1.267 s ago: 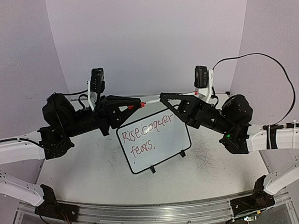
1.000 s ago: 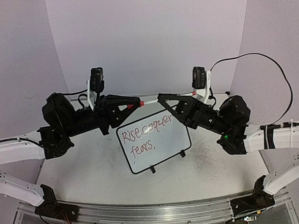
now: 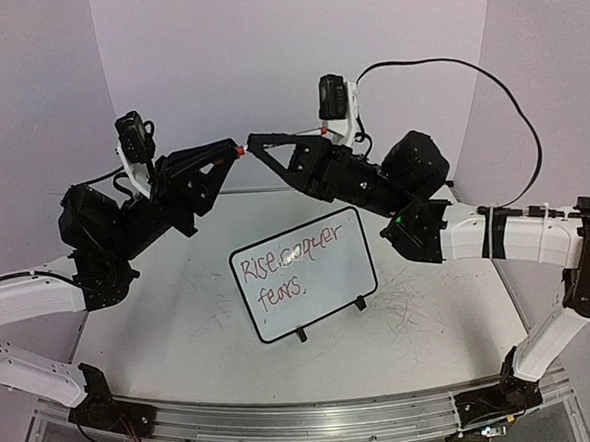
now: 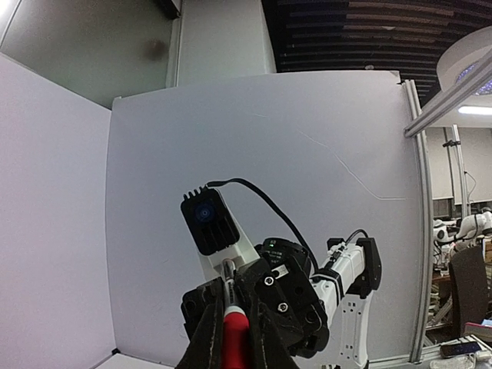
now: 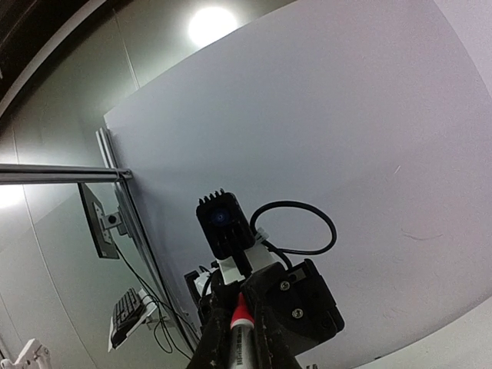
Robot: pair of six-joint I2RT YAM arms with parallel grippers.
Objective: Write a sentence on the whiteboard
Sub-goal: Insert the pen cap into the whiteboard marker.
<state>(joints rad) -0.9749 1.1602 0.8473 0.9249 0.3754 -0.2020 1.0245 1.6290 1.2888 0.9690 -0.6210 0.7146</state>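
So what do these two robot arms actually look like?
White tubes with chunky black joints. The left pincer and right pincer are black wedges, each topped by a small black camera. A black cable loops off the right arm.

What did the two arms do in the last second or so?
Both arms rose and swung left. The left gripper and right gripper, both pinching the marker, now meet high above the table and closer together. The whiteboard and its sentence stayed put.
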